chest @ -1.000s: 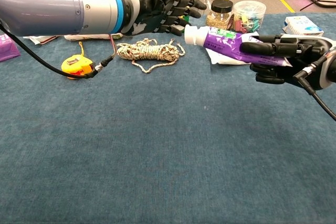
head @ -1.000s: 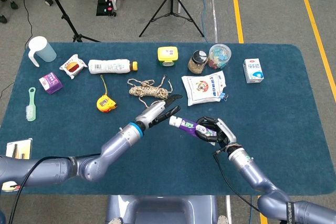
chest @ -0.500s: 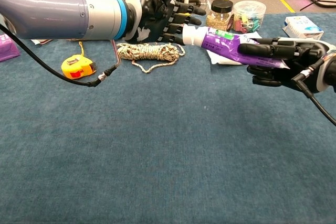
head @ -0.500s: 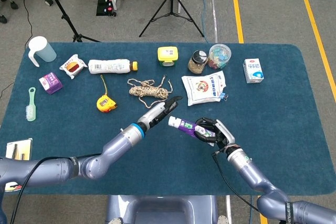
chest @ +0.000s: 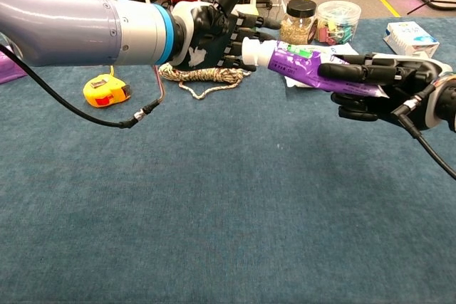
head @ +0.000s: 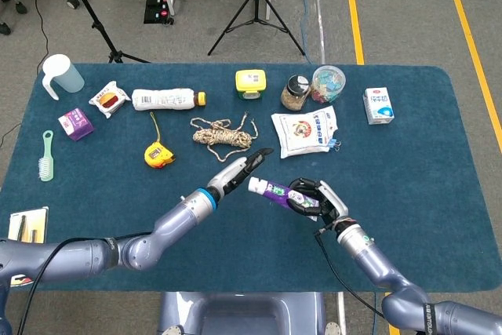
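Closer now, left hand (chest: pixel 221 33) nears tube (chest: pixel 306 65); rope (chest: pixel 203 72) behind.

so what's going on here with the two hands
The right hand holds a purple tube above the blue table, its white cap pointing at the left hand. The left hand is open, its fingers spread right at the cap end; whether they touch it cannot be told. Just behind lie a coil of rope and a yellow tape measure.
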{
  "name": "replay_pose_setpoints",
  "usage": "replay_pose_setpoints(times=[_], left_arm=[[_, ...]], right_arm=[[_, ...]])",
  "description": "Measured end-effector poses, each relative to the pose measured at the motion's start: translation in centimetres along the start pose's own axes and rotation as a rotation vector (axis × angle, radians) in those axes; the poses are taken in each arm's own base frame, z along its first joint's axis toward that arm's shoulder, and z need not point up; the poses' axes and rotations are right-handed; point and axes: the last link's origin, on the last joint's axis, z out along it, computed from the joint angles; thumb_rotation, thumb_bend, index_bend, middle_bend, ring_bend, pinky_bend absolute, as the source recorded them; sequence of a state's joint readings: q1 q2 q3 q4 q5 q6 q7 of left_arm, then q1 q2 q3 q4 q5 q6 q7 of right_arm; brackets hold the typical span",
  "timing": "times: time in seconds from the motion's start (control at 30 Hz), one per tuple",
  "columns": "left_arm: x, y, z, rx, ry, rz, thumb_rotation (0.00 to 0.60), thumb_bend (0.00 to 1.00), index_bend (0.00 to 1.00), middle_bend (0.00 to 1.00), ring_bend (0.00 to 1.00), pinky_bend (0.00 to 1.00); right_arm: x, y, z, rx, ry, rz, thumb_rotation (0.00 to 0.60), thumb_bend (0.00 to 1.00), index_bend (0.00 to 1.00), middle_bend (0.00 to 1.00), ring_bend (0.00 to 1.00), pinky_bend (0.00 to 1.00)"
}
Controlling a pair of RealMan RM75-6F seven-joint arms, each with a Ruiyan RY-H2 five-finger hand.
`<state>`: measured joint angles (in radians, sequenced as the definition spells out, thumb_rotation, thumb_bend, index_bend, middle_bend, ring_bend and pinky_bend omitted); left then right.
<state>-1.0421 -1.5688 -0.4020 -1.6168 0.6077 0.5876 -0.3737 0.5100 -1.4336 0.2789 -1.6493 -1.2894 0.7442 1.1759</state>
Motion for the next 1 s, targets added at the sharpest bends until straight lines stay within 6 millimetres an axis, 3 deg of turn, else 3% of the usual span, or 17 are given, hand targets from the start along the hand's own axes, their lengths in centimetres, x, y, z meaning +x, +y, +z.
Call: replay_pose_setpoints(times=[1.0], left_arm=[[-1.9, 0.0, 1.3, -0.053, 0.024, -0.096, 0.0, 0.06, 0.0, 0.0, 0.0, 0.0]], right_arm=[[-1.6, -0.5, 1.0, 0.012, -0.004, 0.023, 0.6, 0.52, 0.73, 0.8, 0.82, 0.92]])
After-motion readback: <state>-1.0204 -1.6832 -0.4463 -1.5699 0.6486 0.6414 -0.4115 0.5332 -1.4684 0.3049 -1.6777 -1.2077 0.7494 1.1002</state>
